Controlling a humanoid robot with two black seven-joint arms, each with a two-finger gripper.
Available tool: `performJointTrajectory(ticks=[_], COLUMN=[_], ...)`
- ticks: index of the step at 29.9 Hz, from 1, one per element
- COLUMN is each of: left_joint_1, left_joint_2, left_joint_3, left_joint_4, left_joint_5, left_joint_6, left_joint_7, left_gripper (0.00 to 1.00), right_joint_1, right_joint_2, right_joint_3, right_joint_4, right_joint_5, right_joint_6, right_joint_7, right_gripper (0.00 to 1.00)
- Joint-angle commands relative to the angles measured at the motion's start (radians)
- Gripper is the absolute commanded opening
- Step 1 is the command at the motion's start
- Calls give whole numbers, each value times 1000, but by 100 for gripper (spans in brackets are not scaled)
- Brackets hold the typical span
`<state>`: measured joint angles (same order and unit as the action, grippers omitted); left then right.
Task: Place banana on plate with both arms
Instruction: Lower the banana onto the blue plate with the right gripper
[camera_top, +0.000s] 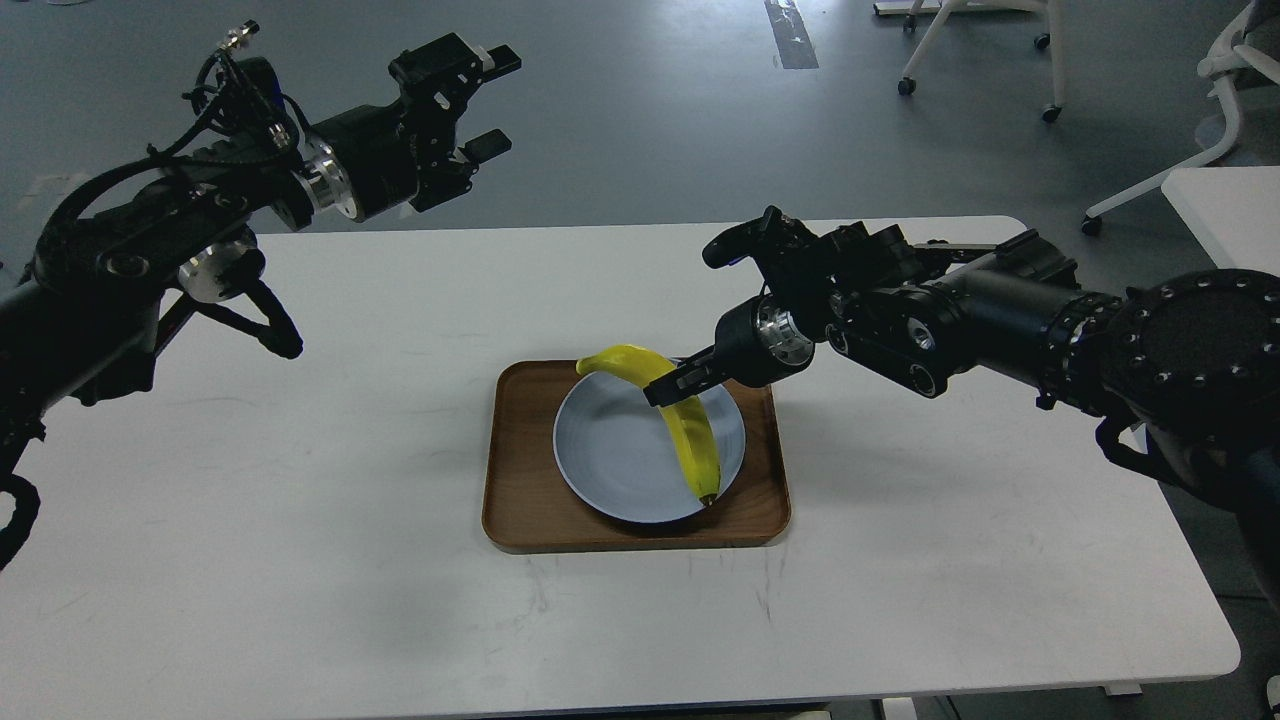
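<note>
Head view shows the right pincer clamped on the curved bright yellow banana near its upper bend, at the one o'clock side of the round pale blue-grey plate. From there the banana lies across the plate, its dark tip touching down near the five o'clock rim. Under the plate lies a rectangular brown wooden tray on the white tabletop. Far off at ten o'clock, the left pincer hovers high, fingers spread wide, holding nothing.

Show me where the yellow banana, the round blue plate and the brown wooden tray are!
curved yellow banana (695, 440): head view, middle of its lower half.
round pale blue-grey plate (610, 450): head view, bare left part.
rectangular brown wooden tray (515, 500): head view, left floor.
</note>
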<state>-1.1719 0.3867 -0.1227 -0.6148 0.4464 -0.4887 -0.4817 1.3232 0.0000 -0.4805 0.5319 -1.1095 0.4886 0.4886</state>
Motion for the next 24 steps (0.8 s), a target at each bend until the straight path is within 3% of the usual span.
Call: performJointTrajectory(ticks=[1, 9, 16, 19, 24], left_joint_1=[0, 2, 30, 78, 161], left_joint_2=[1, 14, 15, 8, 3], left_joint_3=[0, -2, -46, -129, -207], left_joint_4=[0, 0, 3, 3, 3], left_joint_5=[0, 0, -24, -89, -146], left_joint_6=[0, 0, 1, 1, 2], left_joint_7=[0, 0, -2, 0, 0], left_gripper=[98, 98, 98, 98, 98], right_joint_1=[-1, 11, -68, -143, -260], right_joint_2=[0, -155, -370, -396, -384], right_joint_3=[20, 213, 471, 551, 658], right_joint_4=[0, -3, -4, -16, -53], right_joint_5=[0, 68, 474, 687, 843], right_joint_6=[0, 0, 0, 0, 0], right_joint_7=[0, 0, 0, 0, 0], right_gripper=[97, 100, 100, 100, 100])
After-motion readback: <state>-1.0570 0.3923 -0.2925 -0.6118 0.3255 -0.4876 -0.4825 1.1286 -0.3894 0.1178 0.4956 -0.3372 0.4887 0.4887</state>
